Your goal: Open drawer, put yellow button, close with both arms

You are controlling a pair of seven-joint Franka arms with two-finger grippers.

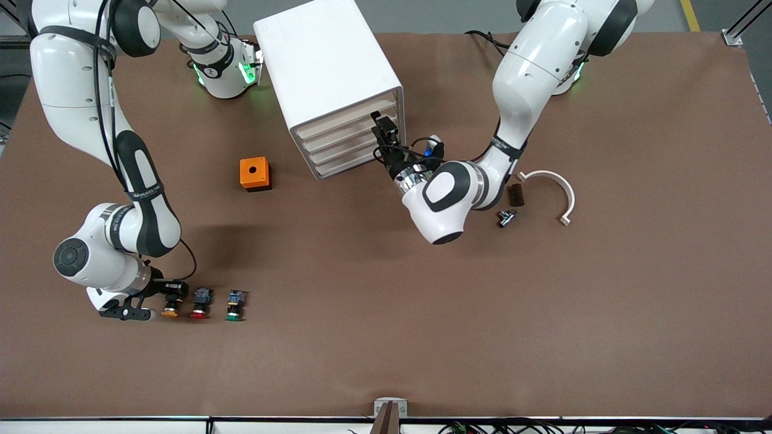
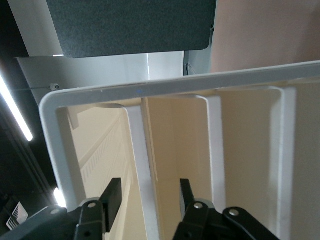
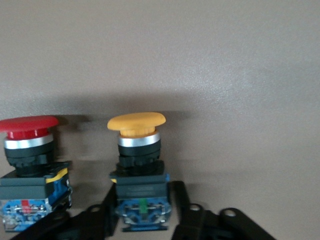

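Front view: two white robot arms work at a brown table (image 1: pixel 386 349). The right gripper (image 1: pixel 170 299) sits low on the table at about 8 o'clock, its fingers closing on the blue rear block of the yellow button (image 1: pixel 170 311). In the right wrist view the yellow button (image 3: pixel 136 125) lies on its side between the fingers (image 3: pixel 181 200), cap pointing away from the wrist.

The left gripper (image 1: pixel 386 140) is at the front of the white drawer cabinet (image 1: pixel 329 78), near 12 o'clock. In the left wrist view its fingers (image 2: pixel 113 195) stand apart, straddling a white bar of a drawer front (image 2: pixel 142 175) without clear contact.

To do this step well, the left gripper should probably close squarely on that bar and pull straight out, while the right lifts the button straight up, clear of the red button (image 1: pixel 199 311) just beside it.

Counted: three push buttons in a row, yellow, red and green (image 1: pixel 234 312); four drawers; one orange box (image 1: pixel 254 173); one white curved bracket (image 1: pixel 558 193); two small dark parts (image 1: pixel 510 206) beside it.
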